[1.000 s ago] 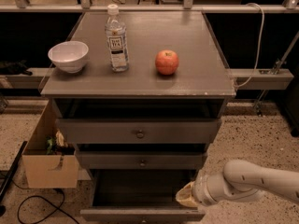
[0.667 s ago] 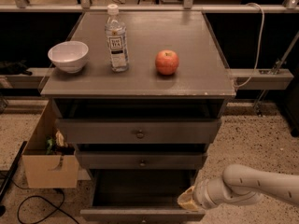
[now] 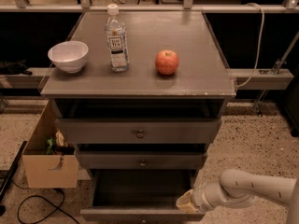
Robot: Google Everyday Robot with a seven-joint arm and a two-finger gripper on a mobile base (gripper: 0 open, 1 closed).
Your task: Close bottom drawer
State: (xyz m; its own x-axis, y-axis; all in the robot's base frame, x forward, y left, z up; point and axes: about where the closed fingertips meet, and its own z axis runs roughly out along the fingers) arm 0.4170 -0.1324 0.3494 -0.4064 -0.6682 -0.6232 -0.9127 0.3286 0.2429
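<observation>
The bottom drawer (image 3: 140,214) of the grey cabinet stands pulled out toward me, its dark box interior open to view. Its low front panel runs along the bottom edge of the view. My gripper (image 3: 186,202) comes in from the lower right on a white arm. It sits at the drawer's right front corner, just behind the front panel. The middle drawer (image 3: 140,160) and the top drawer (image 3: 138,131), each with a knob, stick out a little above it.
On the cabinet top (image 3: 196,69) stand a white bowl (image 3: 68,55), a clear water bottle (image 3: 116,38) and a red apple (image 3: 167,62). A cardboard box (image 3: 46,162) with items sits on the floor at the left. Black cables (image 3: 32,204) lie on the floor.
My gripper and arm have shifted slightly down and toward the drawer's front right corner. The drawer looks equally far out.
</observation>
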